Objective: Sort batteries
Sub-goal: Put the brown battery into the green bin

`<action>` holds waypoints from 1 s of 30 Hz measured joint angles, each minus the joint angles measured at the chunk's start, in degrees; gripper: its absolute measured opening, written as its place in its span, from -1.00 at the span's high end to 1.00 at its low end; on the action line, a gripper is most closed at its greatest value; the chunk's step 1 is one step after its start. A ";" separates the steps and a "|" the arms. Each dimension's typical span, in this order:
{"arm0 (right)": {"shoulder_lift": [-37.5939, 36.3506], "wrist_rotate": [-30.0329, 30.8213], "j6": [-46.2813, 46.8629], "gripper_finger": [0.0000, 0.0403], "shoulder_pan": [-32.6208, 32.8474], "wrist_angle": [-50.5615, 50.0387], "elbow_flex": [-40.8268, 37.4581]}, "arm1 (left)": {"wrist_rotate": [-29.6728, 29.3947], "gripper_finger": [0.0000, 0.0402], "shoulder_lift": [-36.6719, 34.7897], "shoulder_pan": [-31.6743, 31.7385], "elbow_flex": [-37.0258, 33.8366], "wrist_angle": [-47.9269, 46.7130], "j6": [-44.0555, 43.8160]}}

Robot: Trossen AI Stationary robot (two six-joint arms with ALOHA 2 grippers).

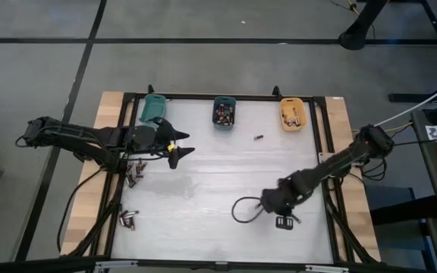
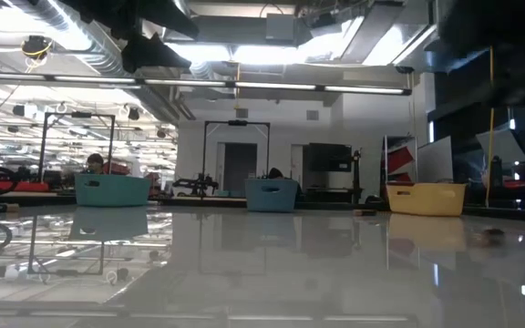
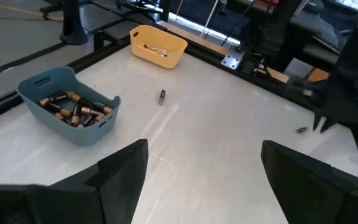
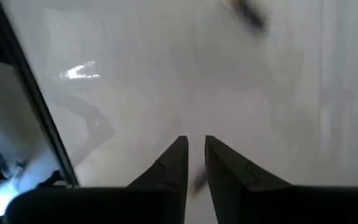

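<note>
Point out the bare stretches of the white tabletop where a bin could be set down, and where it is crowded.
Free: the wide middle, between the open left gripper and the right gripper, apart from one loose dark battery. Crowded: the back edge with the teal bin, blue bin and yellow bin; the left edge with scattered small dark batteries.

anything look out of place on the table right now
Yes: one battery lies alone on the open table between the blue bin and the yellow bin, in neither. More loose batteries sit scattered by the table's left edge, still unsorted. All three bins stand upright.
</note>
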 joint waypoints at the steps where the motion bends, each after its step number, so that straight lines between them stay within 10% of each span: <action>1: 0.03 -0.09 3.66 0.72 1.14 -1.40 0.02 | 0.01 -0.50 0.00 0.00 0.00 -0.06 0.38; 9: 0.35 -5.02 26.59 0.45 5.82 0.19 -1.11 | 0.01 -0.50 0.00 0.65 0.00 0.11 2.88; 20: 2.72 -6.62 34.70 -0.09 6.21 8.50 -5.25 | 0.01 -0.50 0.00 0.83 0.00 0.43 3.91; 30: 15.52 -8.31 44.35 0.03 9.36 12.68 -4.96 | 0.04 -0.50 0.00 0.66 -0.02 -0.73 2.56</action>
